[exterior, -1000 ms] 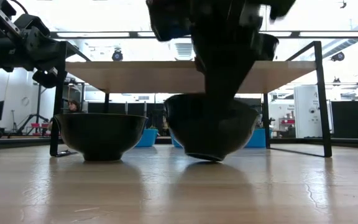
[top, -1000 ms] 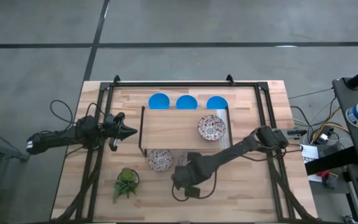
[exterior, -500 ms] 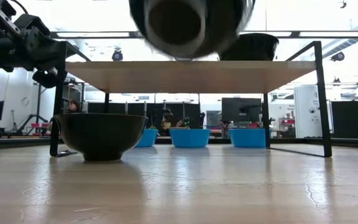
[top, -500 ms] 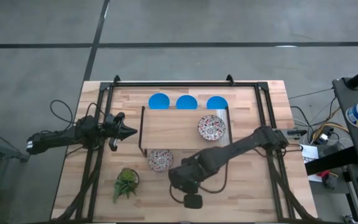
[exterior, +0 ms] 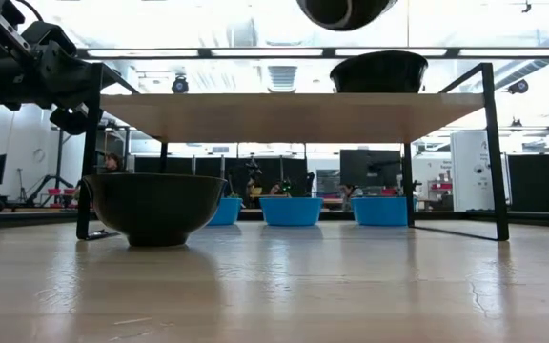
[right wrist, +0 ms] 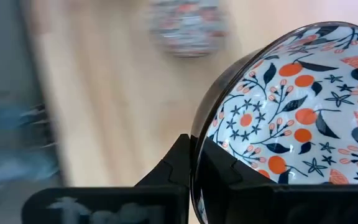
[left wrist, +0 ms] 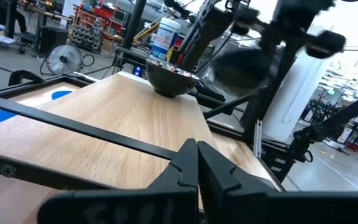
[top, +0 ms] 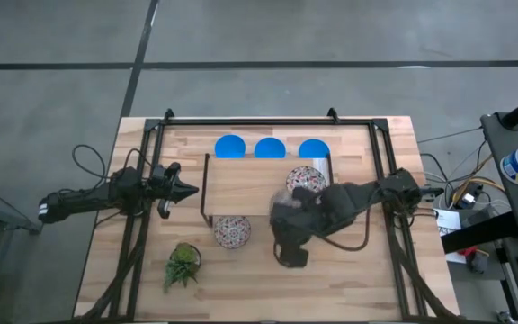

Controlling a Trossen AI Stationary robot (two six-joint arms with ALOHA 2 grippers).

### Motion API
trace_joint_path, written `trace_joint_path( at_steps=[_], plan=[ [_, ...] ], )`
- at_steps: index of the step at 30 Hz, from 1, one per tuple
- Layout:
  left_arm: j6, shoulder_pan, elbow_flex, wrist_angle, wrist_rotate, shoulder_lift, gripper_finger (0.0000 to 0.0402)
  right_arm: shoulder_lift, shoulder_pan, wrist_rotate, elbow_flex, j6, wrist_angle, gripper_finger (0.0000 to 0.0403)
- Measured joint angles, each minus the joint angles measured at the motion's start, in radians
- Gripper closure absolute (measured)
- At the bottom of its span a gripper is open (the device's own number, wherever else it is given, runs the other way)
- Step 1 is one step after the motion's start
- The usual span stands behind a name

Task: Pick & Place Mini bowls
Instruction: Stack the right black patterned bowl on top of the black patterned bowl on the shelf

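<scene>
My right gripper point(top: 290, 239) is shut on a patterned mini bowl point(right wrist: 291, 106) and carries it in the air in front of the wooden shelf point(top: 245, 187); in the low view that bowl point(exterior: 346, 10) hangs high above the shelf's height. A second patterned bowl point(top: 306, 183) stands on the shelf top, and a third point(top: 231, 231) stands on the table at the shelf's near left corner. Three blue bowls point(top: 270, 148) sit in a row on the table behind the shelf. My left gripper point(top: 183, 190) waits shut, left of the shelf. My right gripper holds the patterned bowl by its rim point(right wrist: 196, 144), one finger inside the bowl and one against its dark outer wall. The bowl is lifted clear of the table and tilted, its patterned inside turned toward the wrist camera.
A small green plant point(top: 182, 264) stands near the table's near left corner. A black frame point(top: 385, 153) runs around the work area. The shelf's black legs point(exterior: 491, 152) stand on the table. Bare wood lies along the near edge.
My right gripper has lifted the patterned bowl off the table near the near edge, tipping it as it rose. It has then swung up and toward the far right, nearer the shelf. The other bowls and the left arm have kept still.
</scene>
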Motion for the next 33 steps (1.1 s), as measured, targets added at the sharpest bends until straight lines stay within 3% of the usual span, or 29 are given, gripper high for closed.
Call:
trace_joint_path(
  at_steps=[5,10,23,33],
  plan=[
    [0.0,0.0,0.0,0.0,0.0,0.0,0.0402,-0.043,-0.026,0.138,-0.009,0.055,-0.032,0.0391],
    [0.0,0.0,0.0,0.0,0.0,0.0,0.0402,-0.053,-0.07,0.178,-0.014,0.068,-0.035,0.0391],
    [0.0,0.0,0.0,0.0,0.0,0.0,0.0402,-0.05,-0.183,0.128,-0.039,-0.116,-0.037,0.039],
    [0.0,0.0,0.0,0.0,0.0,0.0,0.0402,-0.083,-0.196,0.03,-0.048,-0.09,-0.035,0.039]
  ],
)
